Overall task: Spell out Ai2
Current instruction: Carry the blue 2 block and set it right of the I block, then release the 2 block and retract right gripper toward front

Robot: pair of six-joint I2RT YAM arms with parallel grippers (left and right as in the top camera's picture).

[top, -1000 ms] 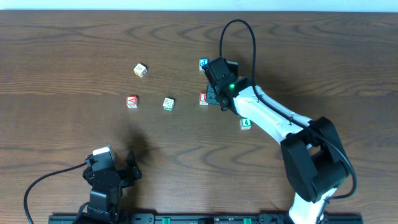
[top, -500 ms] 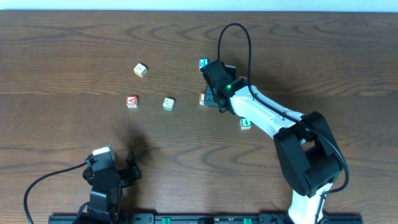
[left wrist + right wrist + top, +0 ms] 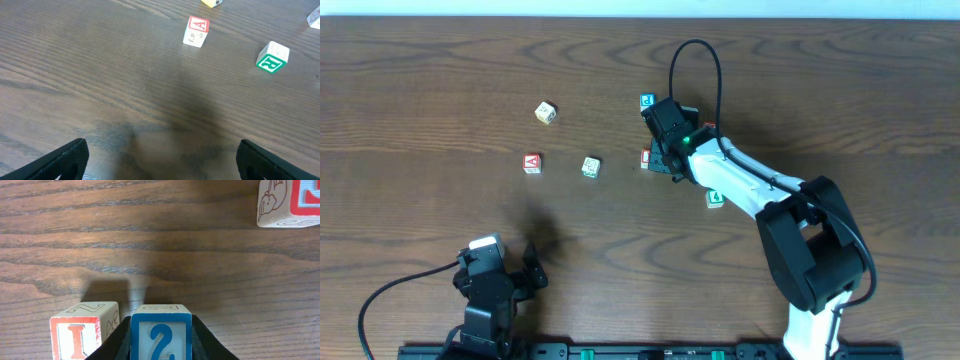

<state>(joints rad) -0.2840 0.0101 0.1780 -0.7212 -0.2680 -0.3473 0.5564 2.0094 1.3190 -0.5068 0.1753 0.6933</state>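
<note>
Blue "2" cube [image 3: 161,336] just beside "I" cube [image 3: 82,334] (bare tbl [image 3: 150,240] beyond).

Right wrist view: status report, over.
Left gripper open, parked. Right gripper shut on 2 cube, beside I cube. A cube apart; green R cube sits between.

1. Dark brown wood-grain table [image 3: 420,80] fills nearly the whole overhead view, with the grain running left to right.
2. Thin pale strip [image 3: 620,8] beyond the table's far edge; can't tell what it is.
3. Black rail [image 3: 650,351] along the near edge.
4. Light is soft and even, with a blurry shadow patch [image 3: 190,115] on the tabletop.
</note>
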